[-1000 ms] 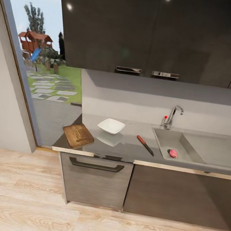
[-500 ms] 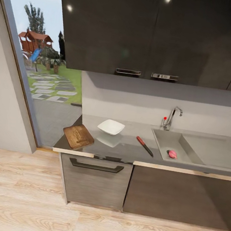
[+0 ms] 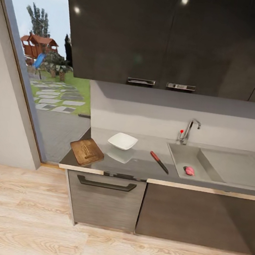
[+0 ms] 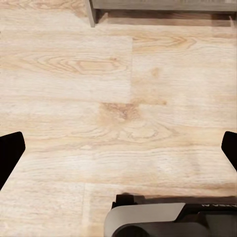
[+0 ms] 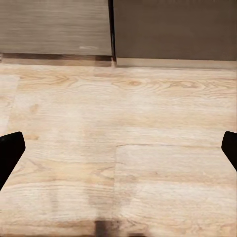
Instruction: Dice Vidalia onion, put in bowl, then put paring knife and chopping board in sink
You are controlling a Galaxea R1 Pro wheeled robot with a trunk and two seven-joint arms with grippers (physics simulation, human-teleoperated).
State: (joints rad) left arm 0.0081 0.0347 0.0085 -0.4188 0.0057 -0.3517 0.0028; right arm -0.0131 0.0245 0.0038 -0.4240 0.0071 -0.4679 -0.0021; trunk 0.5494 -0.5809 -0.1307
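Onion (image 3: 190, 170) lying in sink (image 3: 188, 156) basin near table's front edge; rounded bulb risking rolling from pinch. Left claw (image 4: 118, 148) and right claw (image 5: 118, 148) hanging spread wide over floor, gripping nothing.

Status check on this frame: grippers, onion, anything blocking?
Left gripper and right gripper open, empty, over floor. Vidalia onion in sink, untouched. Paring knife on countertop; nothing blocking.

onion (image 3: 190, 170) in sink (image 3: 188, 156) | knife (image 3: 159, 162), bowl (image 3: 122, 141), board (image 3: 86, 151) leftward on countertop (image 3: 138, 165)
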